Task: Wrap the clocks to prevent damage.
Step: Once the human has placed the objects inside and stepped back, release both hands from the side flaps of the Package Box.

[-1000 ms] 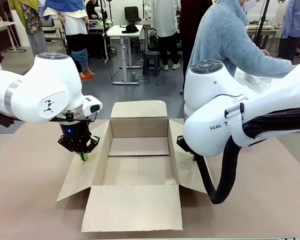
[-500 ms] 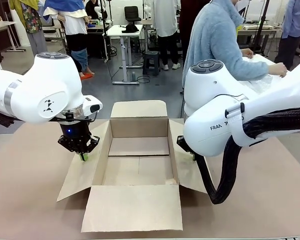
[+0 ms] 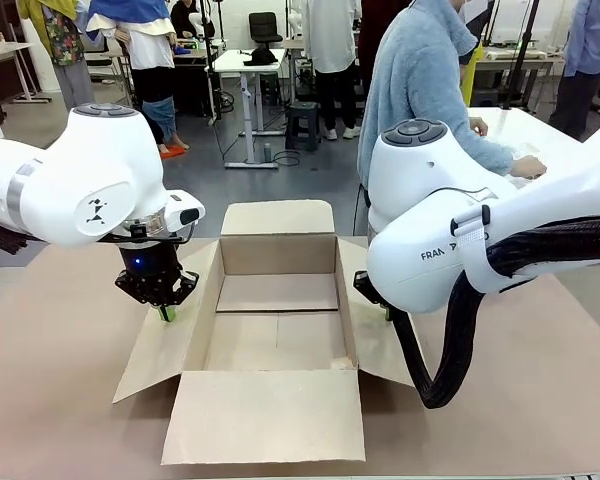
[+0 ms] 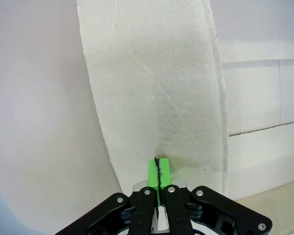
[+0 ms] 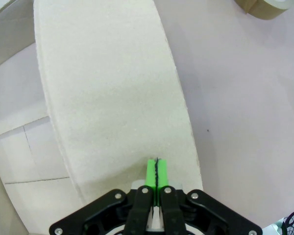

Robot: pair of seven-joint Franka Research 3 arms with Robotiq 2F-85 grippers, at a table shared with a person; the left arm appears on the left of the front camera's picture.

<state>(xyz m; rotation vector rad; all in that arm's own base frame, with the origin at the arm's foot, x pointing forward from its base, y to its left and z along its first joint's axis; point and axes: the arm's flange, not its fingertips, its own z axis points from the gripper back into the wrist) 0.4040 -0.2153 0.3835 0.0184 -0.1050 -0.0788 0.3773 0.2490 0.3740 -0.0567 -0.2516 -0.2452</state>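
An open cardboard box (image 3: 277,345) lies on the brown table between my arms, all its flaps folded outward. My left gripper (image 3: 165,313) is shut, its green tips pressing down on the box's left flap (image 3: 160,355). In the left wrist view the shut gripper (image 4: 158,164) touches that pale flap (image 4: 157,88). My right gripper (image 3: 385,312) is largely hidden behind its own arm at the right flap (image 3: 375,345). In the right wrist view that gripper (image 5: 157,169) is shut, tips resting on the flap (image 5: 117,98).
A person in a light blue top (image 3: 420,90) stands at the far right, a hand (image 3: 528,167) on a white table. A roll of brown tape (image 5: 264,7) lies on the table beyond the right flap. Other people and desks stand farther back.
The person has shifted left and drawn the outstretched arm back and down toward the white table. Both arms and the box have stayed still.
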